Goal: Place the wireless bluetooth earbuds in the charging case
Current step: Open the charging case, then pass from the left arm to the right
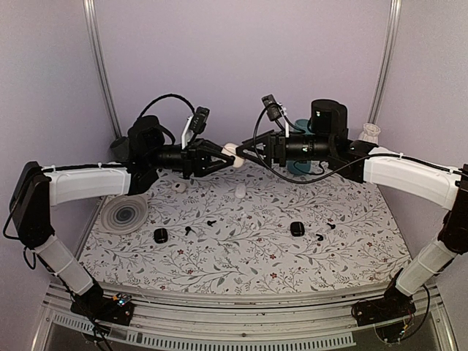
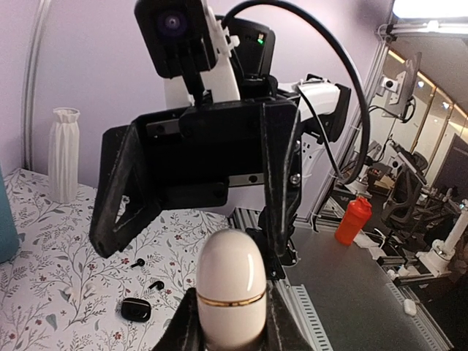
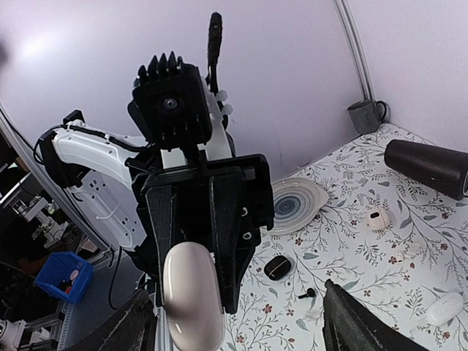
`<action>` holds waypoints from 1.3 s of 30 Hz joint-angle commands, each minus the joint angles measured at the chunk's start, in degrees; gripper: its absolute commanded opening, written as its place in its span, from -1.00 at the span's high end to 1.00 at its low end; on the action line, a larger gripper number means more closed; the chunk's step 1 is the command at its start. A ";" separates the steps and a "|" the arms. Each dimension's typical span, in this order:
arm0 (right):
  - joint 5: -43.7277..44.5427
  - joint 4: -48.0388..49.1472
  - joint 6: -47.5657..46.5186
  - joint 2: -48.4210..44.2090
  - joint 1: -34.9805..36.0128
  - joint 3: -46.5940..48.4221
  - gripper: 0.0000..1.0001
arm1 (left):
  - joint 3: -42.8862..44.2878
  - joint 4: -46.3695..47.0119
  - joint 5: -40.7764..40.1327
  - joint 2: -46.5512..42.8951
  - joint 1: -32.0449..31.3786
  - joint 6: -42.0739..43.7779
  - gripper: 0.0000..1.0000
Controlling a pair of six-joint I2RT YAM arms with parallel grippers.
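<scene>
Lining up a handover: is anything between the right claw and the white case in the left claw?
Nothing visible. The open right claw faces the white charging case, gripped mid-air by the left claw, with only air between them.

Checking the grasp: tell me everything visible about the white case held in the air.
The white case is a glossy egg-shaped shell, plastic-looking, closed, with a thin gold band around its middle. The left gripper pinches its rear half, holding it above the table, rounded end toward the open right gripper, not touching it.
</scene>
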 commanded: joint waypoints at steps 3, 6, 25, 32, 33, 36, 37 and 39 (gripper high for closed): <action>2.05 -2.74 -2.46 -1.56 0.15 0.15 -0.60 | 2.06 0.08 1.13 -1.37 -0.70 -0.48 1.00; 2.67 -2.89 -2.82 -1.60 0.08 0.10 -0.60 | 2.21 -0.05 1.42 -1.37 -0.81 -0.54 1.00; 6.05 -1.70 1.62 -3.54 -2.86 -0.93 -0.65 | 2.16 -5.79 -0.70 -3.02 -1.96 4.37 1.00; 10.07 -0.19 2.73 -7.88 -2.86 -3.71 -0.65 | 2.16 -5.64 -2.99 -2.65 -1.63 4.15 1.00; 11.30 0.12 2.99 -8.59 -2.90 -4.38 -0.67 | 2.14 -5.53 -3.01 -2.65 -1.64 4.15 1.00; 13.42 2.75 4.67 -10.26 -2.86 -7.88 -0.69 | 1.91 -5.17 -3.10 -2.73 -1.69 4.17 1.00; 13.08 4.24 5.36 -10.48 -2.86 -9.12 -0.69 | 1.97 -5.07 -3.02 -2.73 -1.69 4.08 1.00; 10.68 7.65 7.12 -10.31 -2.90 -11.16 -0.64 | 1.99 -4.77 -2.88 -2.65 -1.70 3.91 1.00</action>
